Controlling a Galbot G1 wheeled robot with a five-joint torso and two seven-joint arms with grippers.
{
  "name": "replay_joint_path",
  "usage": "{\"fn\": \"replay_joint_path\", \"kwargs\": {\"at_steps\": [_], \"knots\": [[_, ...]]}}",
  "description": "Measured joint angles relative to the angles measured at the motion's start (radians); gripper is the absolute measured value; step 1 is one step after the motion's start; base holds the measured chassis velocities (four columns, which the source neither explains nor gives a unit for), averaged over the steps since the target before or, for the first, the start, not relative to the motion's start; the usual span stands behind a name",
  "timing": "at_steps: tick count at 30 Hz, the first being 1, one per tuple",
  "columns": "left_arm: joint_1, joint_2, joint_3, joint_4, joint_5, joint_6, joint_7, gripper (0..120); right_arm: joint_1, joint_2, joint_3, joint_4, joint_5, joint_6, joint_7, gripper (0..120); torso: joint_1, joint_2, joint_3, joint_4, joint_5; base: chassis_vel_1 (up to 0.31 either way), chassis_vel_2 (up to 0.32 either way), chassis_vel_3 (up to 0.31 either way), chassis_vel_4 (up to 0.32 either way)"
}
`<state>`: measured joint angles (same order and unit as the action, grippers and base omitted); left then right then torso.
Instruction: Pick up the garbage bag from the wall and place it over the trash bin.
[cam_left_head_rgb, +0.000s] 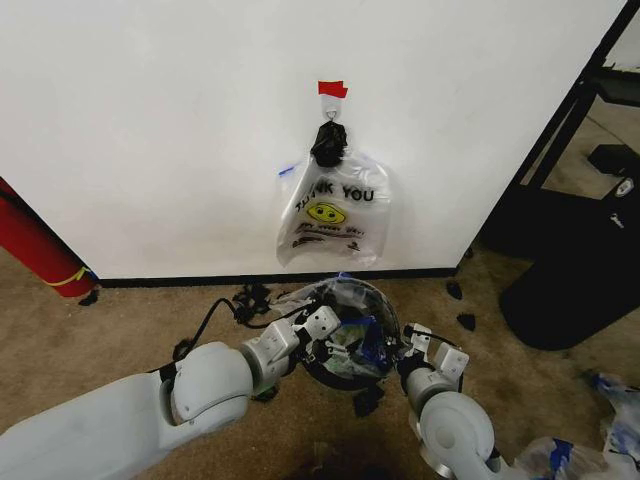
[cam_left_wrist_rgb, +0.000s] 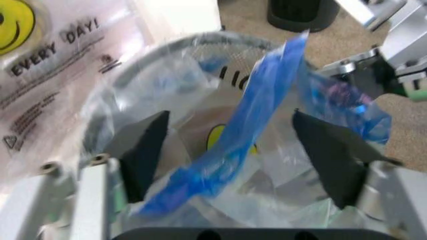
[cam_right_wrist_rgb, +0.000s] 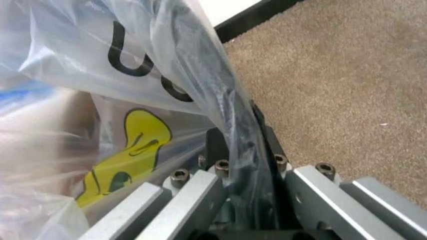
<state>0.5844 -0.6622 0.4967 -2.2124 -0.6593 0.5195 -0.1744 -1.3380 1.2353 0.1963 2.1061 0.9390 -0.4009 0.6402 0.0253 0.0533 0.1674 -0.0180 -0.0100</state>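
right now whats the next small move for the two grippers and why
Probably hold the right gripper still, shut on the garbage bag, and close the left gripper on the film over the trash bin: the film bunches inside, and the left gripper is open above it.

tan carpet under trash bin
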Motion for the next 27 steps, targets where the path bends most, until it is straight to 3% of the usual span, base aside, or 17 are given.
{"fn": "replay_joint_path", "kwargs": {"at_steps": [10,17,20,27], "knots": [[0.016,-0.019,0.006,0.034,-0.001,-0.028,-0.019,37,0.003,-0.001,-0.004,-0.002,0.003,-0.002,0.0,0,0.0,0.0,0.0,-0.0001,-0.0001,0.0,0.0,0.0,0.0],[0.055,-0.01,-0.003,0.052,-0.014,-0.113,-0.023,7,0.004,-0.004,0.002,-0.002,0.016,-0.004,0.008,0,0.0,0.0,0.0,-0.0001,-0.0001,0.0,0.0,0.0,0.0],[0.069,0.004,-0.008,0.04,-0.024,-0.143,-0.028,0,0.003,-0.001,0.007,-0.002,0.02,-0.004,0.015,0,0.0,0.0,0.0,-0.0001,-0.0001,0.0,0.0,0.0,0.0],[0.124,0.036,-0.045,0.009,-0.118,-0.218,-0.067,0,0.002,0.007,0.029,0.006,0.058,0.001,0.04,0,0.0,0.0,0.0,-0.0003,-0.0001,0.0,0.0,0.0,0.0]]}}
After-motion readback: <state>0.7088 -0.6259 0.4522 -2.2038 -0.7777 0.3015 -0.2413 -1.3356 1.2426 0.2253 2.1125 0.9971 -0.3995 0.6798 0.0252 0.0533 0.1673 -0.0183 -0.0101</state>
